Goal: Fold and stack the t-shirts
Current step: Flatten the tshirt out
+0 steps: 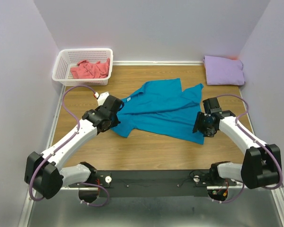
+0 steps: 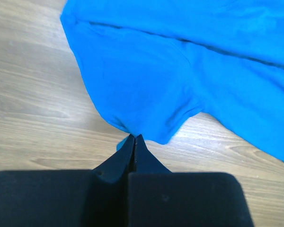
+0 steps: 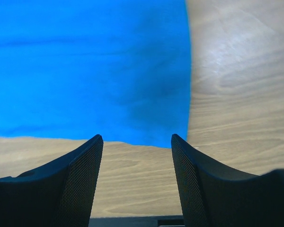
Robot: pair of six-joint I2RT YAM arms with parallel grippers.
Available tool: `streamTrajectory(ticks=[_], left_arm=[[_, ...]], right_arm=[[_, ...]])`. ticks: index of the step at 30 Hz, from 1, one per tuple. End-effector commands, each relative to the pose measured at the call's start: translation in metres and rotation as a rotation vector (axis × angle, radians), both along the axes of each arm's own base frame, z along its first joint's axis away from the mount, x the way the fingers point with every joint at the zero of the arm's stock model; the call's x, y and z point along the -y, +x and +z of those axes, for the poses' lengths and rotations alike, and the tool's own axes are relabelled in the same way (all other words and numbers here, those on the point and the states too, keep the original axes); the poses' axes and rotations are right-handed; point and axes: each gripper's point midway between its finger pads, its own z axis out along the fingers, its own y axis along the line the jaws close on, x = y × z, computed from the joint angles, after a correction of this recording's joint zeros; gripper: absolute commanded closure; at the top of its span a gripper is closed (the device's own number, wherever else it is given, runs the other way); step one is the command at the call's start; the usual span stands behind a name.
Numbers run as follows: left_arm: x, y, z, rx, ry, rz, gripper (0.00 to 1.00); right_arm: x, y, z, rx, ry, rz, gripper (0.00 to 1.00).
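The teal-blue t-shirt [image 1: 156, 111] lies spread and rumpled across the middle of the wooden table. My left gripper [image 1: 117, 116] is at its left edge. In the left wrist view the jaws [image 2: 134, 137] are pressed together on a pinch of the teal-blue cloth [image 2: 156, 80] at a hem. My right gripper [image 1: 201, 125] is at the shirt's lower right corner. In the right wrist view it [image 3: 136, 138] stands open over the cloth's edge [image 3: 109, 71], with the hem between the fingertips. A pale lavender t-shirt [image 1: 223, 70] lies folded at the back right. A coral-pink t-shirt [image 1: 90, 69] is crumpled in the basket.
The white lattice basket [image 1: 61, 56] stands at the back left corner. Pale walls close in the table on three sides. Bare wood [image 1: 151, 149] shows between the teal-blue shirt and the arm bases.
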Motion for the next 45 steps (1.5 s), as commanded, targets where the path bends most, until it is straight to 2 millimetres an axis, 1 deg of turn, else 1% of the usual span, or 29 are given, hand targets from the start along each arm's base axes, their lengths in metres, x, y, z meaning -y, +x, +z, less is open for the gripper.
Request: streamTrajectory(ticks=[1,3,8,13,18,24,26,30,33,34,36,37,40,41,42,43,44,45], left_arm=[[-0.011,-0.005,0.01,0.037,0.027,-0.055,1.0],[-0.011,-0.006,0.015,0.058,0.011,-0.071,1.0],[-0.005,-0.007,0.017,0.083,-0.023,-0.134,1.0],[0.0,-0.008,0.022,0.101,-0.039,-0.179,1.0],[0.001,-0.006,0.032,0.134,-0.046,-0.201,1.0],[0.008,-0.007,0.038,0.16,-0.081,-0.233,1.0],[0.006,-0.007,0.038,0.165,-0.076,-0.237,1.0],[0.002,-0.006,0.038,0.173,-0.06,-0.242,1.0],[-0.003,-0.005,0.038,0.182,-0.057,-0.234,1.0],[-0.008,-0.003,0.037,0.184,-0.05,-0.225,1.0],[-0.014,0.0,0.036,0.193,-0.038,-0.214,1.0],[-0.017,0.002,0.036,0.194,-0.03,-0.218,1.0],[-0.023,0.011,0.043,0.225,-0.059,-0.207,1.0],[-0.025,0.018,0.051,0.252,-0.064,-0.208,1.0],[-0.026,0.023,0.054,0.259,-0.063,-0.205,1.0],[-0.027,0.032,0.068,0.298,-0.054,-0.202,1.0],[-0.03,0.038,0.075,0.314,-0.05,-0.186,1.0],[-0.036,0.047,0.076,0.309,-0.027,-0.169,1.0]], right_arm=[[0.019,-0.009,-0.013,-0.05,-0.096,-0.144,0.33],[0.023,-0.01,-0.017,-0.067,-0.113,-0.172,0.33],[0.028,-0.014,-0.028,-0.094,-0.138,-0.231,0.33],[0.026,-0.02,-0.036,-0.123,-0.13,-0.272,0.33],[0.026,-0.026,-0.042,-0.152,-0.125,-0.306,0.33],[0.028,-0.035,-0.055,-0.188,-0.137,-0.365,0.34],[0.028,-0.04,-0.061,-0.208,-0.136,-0.373,0.35],[0.026,-0.047,-0.069,-0.227,-0.125,-0.389,0.43],[0.027,-0.051,-0.072,-0.236,-0.129,-0.397,0.53],[0.027,-0.05,-0.071,-0.227,-0.13,-0.399,0.61],[0.027,-0.048,-0.068,-0.212,-0.125,-0.403,0.72],[0.026,-0.045,-0.066,-0.203,-0.118,-0.401,0.81],[0.025,-0.031,-0.053,-0.161,-0.113,-0.391,0.94],[0.024,-0.015,-0.042,-0.121,-0.108,-0.391,0.99],[0.025,-0.011,-0.035,-0.116,-0.117,-0.377,0.99],[0.026,-0.004,-0.026,-0.096,-0.122,-0.37,0.99],[0.025,0.007,-0.015,-0.066,-0.121,-0.363,0.99],[0.025,0.026,0.007,-0.008,-0.117,-0.345,0.99]])
